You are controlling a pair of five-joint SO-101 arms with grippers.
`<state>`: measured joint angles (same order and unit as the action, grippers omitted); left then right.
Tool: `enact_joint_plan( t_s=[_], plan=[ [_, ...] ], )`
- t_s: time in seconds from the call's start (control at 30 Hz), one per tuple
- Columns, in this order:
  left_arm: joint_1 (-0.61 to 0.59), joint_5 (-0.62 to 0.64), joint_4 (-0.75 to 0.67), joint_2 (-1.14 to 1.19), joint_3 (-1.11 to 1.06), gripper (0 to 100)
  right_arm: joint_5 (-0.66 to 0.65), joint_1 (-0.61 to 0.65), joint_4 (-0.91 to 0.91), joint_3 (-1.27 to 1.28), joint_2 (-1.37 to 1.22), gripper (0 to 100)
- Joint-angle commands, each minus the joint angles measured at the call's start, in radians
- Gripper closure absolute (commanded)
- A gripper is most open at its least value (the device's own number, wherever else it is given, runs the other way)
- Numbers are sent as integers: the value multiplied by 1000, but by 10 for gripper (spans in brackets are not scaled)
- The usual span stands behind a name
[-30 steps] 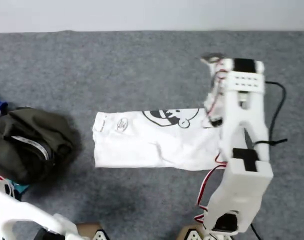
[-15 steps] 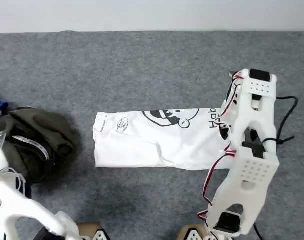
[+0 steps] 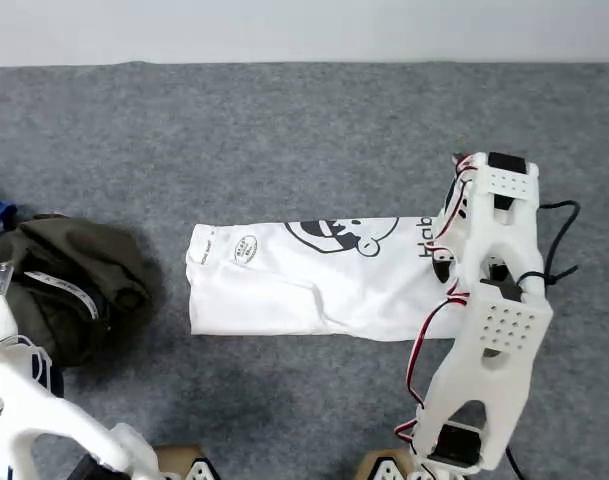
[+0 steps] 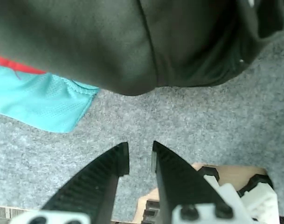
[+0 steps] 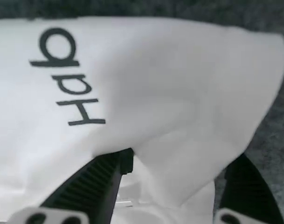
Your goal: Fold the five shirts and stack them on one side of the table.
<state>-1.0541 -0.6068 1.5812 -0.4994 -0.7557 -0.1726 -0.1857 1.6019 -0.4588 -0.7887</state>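
1. Table (image 3: 304, 120): grey felt top.
2. White shirt (image 3: 304, 285): folded into a long strip, its long axis running side to side across the table.
3. Dark shirt (image 3: 64, 285): bundled heap, well apart from the white shirt's labelled end.
4. Right pincer (image 5: 181, 163): at the white shirt's lettered end, jaws apart, cloth edge between them, not clamped — plainly the nearer arm.
5. Left pincer (image 4: 139, 156): by the dark shirt, far from the white shirt — jaws nearly together, empty.

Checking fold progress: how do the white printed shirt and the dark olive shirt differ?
The white printed shirt lies flat, a folded strip in the middle; the dark olive shirt sits bunched to one side. The open right hand straddles the white shirt's end; nothing grips the olive shirt. Both lie on grey carpet.
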Motion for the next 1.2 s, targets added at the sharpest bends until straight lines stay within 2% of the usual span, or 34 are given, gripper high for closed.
enact_joint_plan(
  t_s=[0.0, 0.17, 0.2, 0.3, 0.47, 0.77, 0.9, 1.03, 1.17],
  plan=[
    [3, -3, 15, -21, 5, 906, 2, 12, 16, 9, -15, 759],
    [3, -3, 15, -21, 5, 906, 2, 7, 18, 9, -13, 983],
    [3, -3, 15, -20, 5, 906, 0, 5, 19, 9, -13, 995],
    [3, -3, 15, -20, 5, 906, -18, 1, 59, 2, -1, 991],
    [5, -3, 14, -20, 5, 906, -140, -65, 107, -8, 93, 988],
    [5, -3, 9, -20, 10, 906, -482, -294, 64, -8, 223, 988],
    [5, -3, 9, -20, 12, 906, -577, -363, 13, -8, 236, 988],
    [6, -3, 9, -20, 12, 906, -617, -354, 76, -8, 262, 988],
    [6, -3, 9, -20, 12, 906, -629, -257, 193, -6, 351, 988]
  ],
)
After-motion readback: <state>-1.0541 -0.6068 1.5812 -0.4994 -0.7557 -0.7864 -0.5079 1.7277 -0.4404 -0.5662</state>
